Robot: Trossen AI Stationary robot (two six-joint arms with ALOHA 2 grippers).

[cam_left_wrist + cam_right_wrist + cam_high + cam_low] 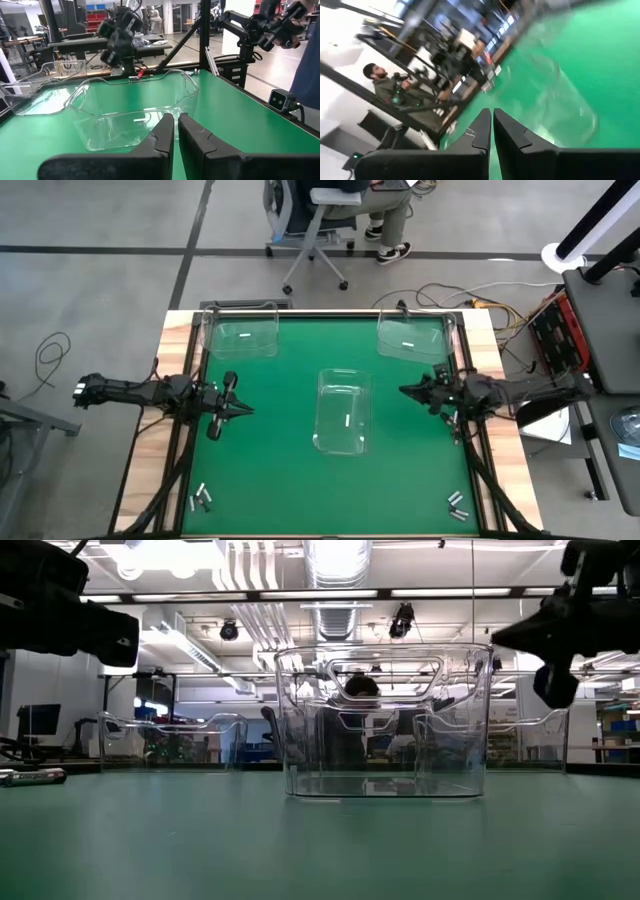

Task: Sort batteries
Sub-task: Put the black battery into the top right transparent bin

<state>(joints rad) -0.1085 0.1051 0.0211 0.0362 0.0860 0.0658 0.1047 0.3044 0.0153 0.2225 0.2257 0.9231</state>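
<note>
The counter [270, 480] is a green mat inside a dark frame rail, with bare wood showing outside the rail on both sides. The left tool [243, 411] sits just inside the left rail at mid-depth, and in the left wrist view its fingers [165, 135] stand nearly together with only a thin slit between them and nothing in it. The right tool [404, 390] hangs just inside the right rail, its fingers [482, 131] likewise nearly together and empty.

Between the two tools stands the centre bin [342, 411], clear plastic, with open green mat on every side of it. Two more clear bins sit against the far rail: the far-left bin [242, 336] and the far-right bin [411, 336]. The near half of the mat is open except at its corners.

The batteries lie in two loose groups: the left batteries [202, 498] at the near-left corner and the right batteries [457, 503] at the near-right corner, both close to the rail. Nothing lies on the centre bin's floor, as also seen from the left wrist.

The low view shows one cell at the left edge and both arms raised above the mat. Beyond the far edge, the high view shows a seated person [385, 220] on an office chair [312, 235].
</note>
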